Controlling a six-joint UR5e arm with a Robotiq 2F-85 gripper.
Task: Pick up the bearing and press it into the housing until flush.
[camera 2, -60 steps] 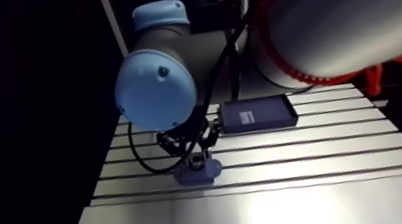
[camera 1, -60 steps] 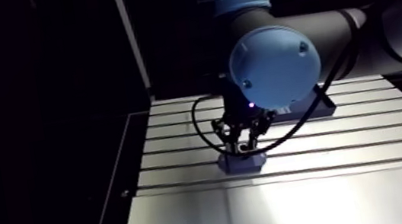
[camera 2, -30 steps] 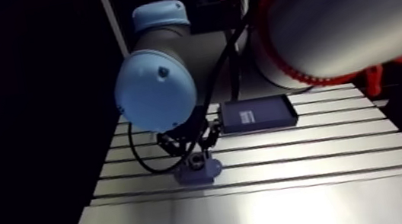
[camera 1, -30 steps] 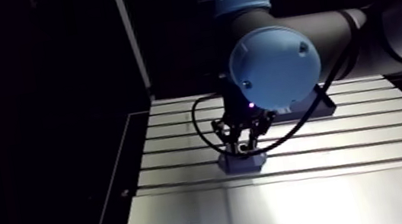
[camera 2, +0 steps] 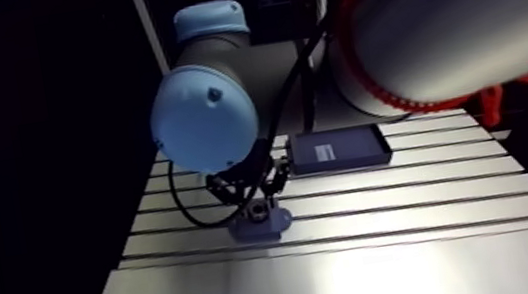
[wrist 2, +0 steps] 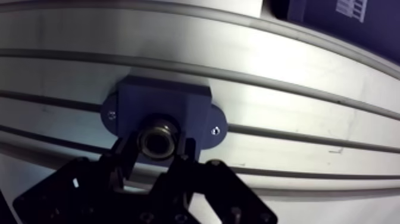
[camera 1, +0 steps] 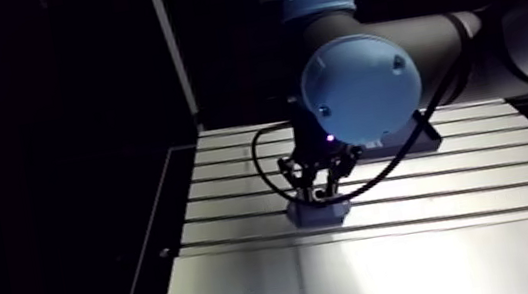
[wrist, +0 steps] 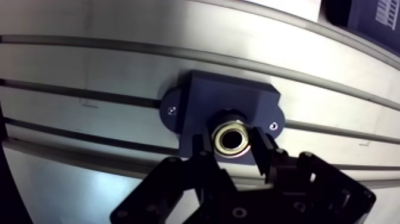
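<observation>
- The gripper (wrist: 233, 146) fills the space above the housing (wrist: 226, 95), its fingers clasping the bearing (wrist: 233, 136) at the bore.
- Bare slotted table (camera 2: 397, 259) lies open on every side of the housing.
- A dark flat box (camera 2: 340, 150) stands well apart, farther back.

Silver bearing (wrist: 232, 137) at bore, dark-blue housing (wrist: 202, 98) flat

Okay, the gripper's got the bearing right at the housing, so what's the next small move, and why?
Probably a short, straight push down. In the wrist view the gripper is shut on the bearing, which sits centred on the bore of the housing. Its rim seems to stand proud of the housing face, so it does not look flush yet.
</observation>
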